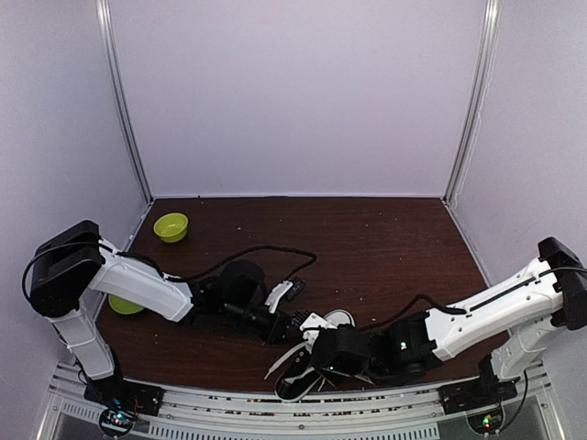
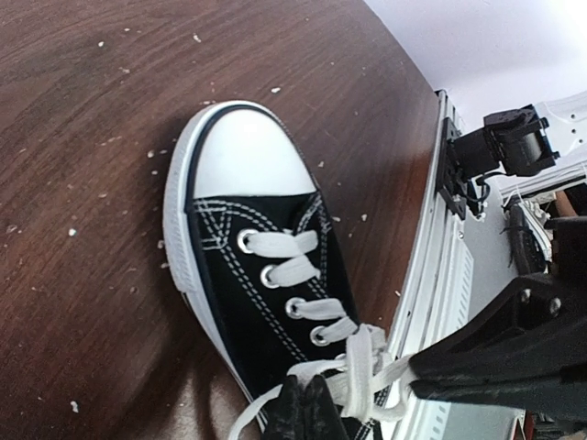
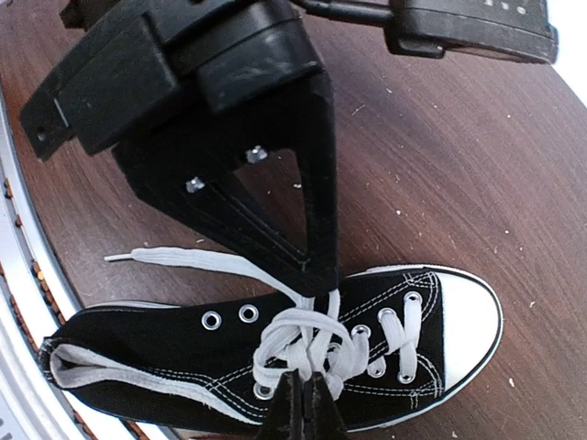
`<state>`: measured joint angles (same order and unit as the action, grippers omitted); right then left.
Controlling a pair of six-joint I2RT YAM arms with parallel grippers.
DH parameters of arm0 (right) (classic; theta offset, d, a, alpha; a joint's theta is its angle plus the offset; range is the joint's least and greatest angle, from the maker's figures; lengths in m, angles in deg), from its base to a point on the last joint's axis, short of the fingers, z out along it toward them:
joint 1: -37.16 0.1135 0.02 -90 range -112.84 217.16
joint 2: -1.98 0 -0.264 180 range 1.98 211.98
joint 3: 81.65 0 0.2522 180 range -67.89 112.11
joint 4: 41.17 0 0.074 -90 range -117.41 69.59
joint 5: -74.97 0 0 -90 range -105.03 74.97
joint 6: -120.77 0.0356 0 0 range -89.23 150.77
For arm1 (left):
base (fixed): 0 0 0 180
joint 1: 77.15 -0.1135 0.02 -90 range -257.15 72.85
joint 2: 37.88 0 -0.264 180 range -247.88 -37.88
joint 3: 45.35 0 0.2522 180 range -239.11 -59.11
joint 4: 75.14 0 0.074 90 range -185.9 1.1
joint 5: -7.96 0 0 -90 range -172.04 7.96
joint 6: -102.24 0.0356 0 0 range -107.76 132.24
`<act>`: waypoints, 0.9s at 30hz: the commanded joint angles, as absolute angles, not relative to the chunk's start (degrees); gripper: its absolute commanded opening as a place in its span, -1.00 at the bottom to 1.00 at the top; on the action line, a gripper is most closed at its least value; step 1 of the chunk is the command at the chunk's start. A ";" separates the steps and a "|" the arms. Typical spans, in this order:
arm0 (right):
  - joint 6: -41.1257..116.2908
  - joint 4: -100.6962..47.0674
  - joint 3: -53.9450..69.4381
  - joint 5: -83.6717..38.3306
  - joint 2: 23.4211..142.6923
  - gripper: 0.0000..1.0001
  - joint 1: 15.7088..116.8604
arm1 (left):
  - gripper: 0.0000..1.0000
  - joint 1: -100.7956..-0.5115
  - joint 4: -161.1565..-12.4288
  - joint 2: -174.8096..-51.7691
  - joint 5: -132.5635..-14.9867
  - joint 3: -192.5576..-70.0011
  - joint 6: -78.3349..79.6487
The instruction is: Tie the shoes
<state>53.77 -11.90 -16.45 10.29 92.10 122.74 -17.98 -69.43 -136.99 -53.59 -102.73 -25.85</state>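
Note:
The black sneaker (image 1: 307, 365) lies near the table's front edge with its white toe cap (image 2: 240, 151) pointing away from the rail. Its white laces (image 3: 303, 335) are bunched in a loose tangle over the upper eyelets. My left gripper (image 2: 305, 392) is shut, with a lace strand (image 2: 367, 357) pinched at its tips. One loose lace end (image 3: 174, 260) trails away from it across the wood. My right gripper (image 3: 305, 387) comes in from the opposite side and is shut on the lace bundle. The two grippers' tips almost meet over the shoe (image 3: 165, 353).
A green bowl (image 1: 171, 226) stands at the back left. A second green one (image 1: 126, 304) is half hidden by the left arm. A black cable (image 1: 266, 252) loops over the table. The metal front rail (image 2: 440, 275) runs right beside the shoe. Small crumbs dot the wood.

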 commanded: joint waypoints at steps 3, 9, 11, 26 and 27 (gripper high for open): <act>58.07 -18.23 -21.29 4.85 87.95 -1.00 121.63 | -1.00 -19.03 -69.44 -137.51 -56.83 -103.46 -27.05; 60.59 -18.93 -24.46 3.85 85.62 -1.00 121.18 | -1.00 -19.72 -69.64 -137.33 -58.10 -102.73 -27.74; 61.52 -19.30 -25.50 3.22 84.58 -1.00 121.15 | -1.00 -20.07 -69.58 -137.33 -58.29 -102.45 -27.97; 65.71 -19.57 -30.46 -0.84 79.84 -1.00 120.60 | -1.00 -23.02 -70.79 -137.29 -61.21 -102.09 -28.10; 65.86 -19.63 -30.67 -1.07 79.89 -1.00 120.58 | -1.00 -23.09 -70.83 -137.35 -61.36 -102.09 -28.03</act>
<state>64.13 -19.53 -29.23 0.32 80.96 120.84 -21.80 -70.88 -136.99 -59.32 -102.70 -27.90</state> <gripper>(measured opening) 0.009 0.008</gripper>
